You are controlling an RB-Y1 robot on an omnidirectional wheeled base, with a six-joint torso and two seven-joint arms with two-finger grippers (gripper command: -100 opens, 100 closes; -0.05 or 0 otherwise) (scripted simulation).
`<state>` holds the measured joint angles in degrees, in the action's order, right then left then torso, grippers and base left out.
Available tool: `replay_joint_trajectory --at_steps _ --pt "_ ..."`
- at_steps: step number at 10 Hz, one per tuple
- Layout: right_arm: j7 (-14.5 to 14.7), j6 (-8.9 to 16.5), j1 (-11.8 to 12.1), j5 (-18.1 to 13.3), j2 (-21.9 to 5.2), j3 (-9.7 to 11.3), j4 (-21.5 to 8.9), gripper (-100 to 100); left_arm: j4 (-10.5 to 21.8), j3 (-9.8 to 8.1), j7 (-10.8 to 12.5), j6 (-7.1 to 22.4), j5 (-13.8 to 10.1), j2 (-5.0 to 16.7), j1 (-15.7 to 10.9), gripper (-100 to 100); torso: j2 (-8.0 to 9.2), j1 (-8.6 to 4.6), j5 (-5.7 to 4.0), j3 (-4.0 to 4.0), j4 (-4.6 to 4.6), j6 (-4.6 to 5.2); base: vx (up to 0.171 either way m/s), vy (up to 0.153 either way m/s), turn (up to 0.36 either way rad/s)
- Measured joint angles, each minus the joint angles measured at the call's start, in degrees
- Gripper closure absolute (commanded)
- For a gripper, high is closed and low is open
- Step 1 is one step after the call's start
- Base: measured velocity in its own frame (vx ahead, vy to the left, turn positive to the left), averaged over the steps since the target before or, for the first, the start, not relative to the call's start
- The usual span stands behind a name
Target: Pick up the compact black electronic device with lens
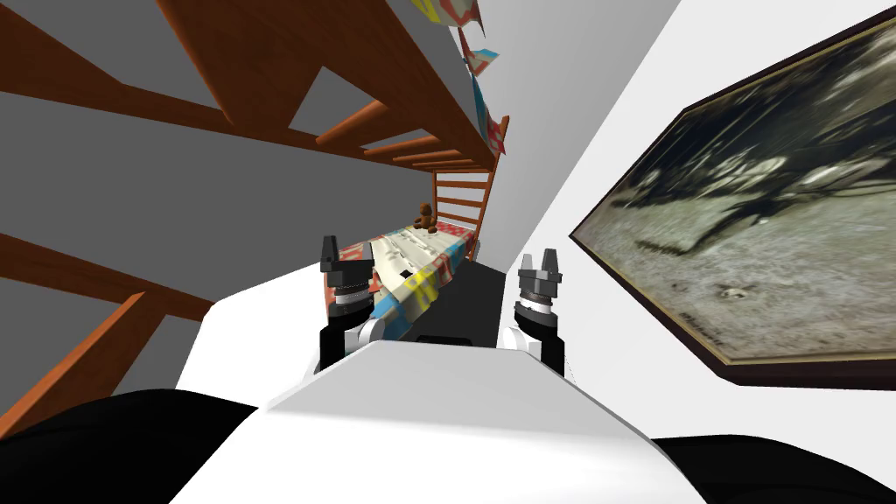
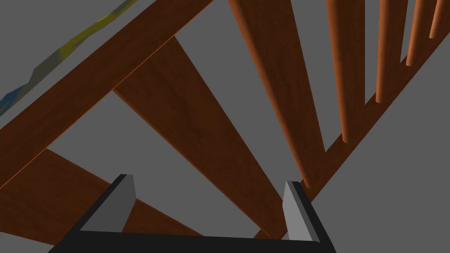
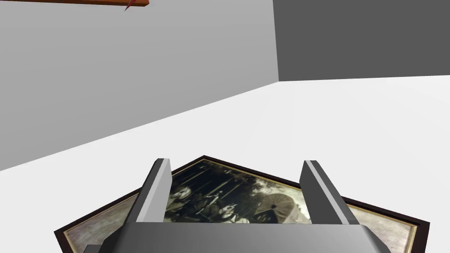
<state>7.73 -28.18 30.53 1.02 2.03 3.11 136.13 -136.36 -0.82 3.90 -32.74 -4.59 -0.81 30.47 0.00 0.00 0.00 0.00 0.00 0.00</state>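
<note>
The left gripper [image 1: 330, 248] is raised beside the near end of a bed [image 1: 420, 262] covered with a patterned quilt [image 1: 398, 254]. Its 2 fingers [image 2: 125, 197] stand apart, released, with nothing between them. Beyond them run the brown wooden slats [image 2: 193, 127] and round rungs [image 2: 349, 66] of the bed frame against a grey wall, and a strip of quilt edge [image 2: 66, 48] shows past 1 of the beams.

The right gripper [image 1: 538, 261] is raised on the other side of the chest, near a white wall. Its fingers [image 3: 156, 189] are likewise spread, holding nothing.

A small brown teddy [image 1: 425, 215] sits on the quilt at the far end of the bed, in front of a slatted headboard [image 1: 464, 197]. Wooden beams [image 1: 262, 79] of an upper bunk cross overhead. A large dark-framed picture [image 1: 761, 236] hangs on the white wall at the right.

I cannot tell where the black device with the lens is.
</note>
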Motion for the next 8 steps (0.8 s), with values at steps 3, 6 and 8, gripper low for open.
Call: replay_joint_trajectory --at_steps 3,6,8 --pt "0.0 0.0 0.0 0.0 0.0 0.0 0.0 0 -0.57 -1.13 0.7 2.71 0.0 4.14 0.94 -100 0.14 0.12 0.03 0.08 0.03 -0.01 -0.038 0.027 0.066" --pt "0.0 0.0 0.0 0.0 0.0 0.0 0.0 0 -1.08 -2.53 1.53 6.8 -0.03 7.49 1.56 -100 0.1 0.1 0.03 0.06 0.02 -0.01 -0.028 0.025 0.065" --pt "0.0 0.0 0.0 0.0 0.0 0.0 0.0 0 -1.21 -3.96 2.52 9.53 -0.32 9.76 2.45 -100 0.11 0.11 0.03 0.07 0.03 0.0 -0.02 0.027 0.053"
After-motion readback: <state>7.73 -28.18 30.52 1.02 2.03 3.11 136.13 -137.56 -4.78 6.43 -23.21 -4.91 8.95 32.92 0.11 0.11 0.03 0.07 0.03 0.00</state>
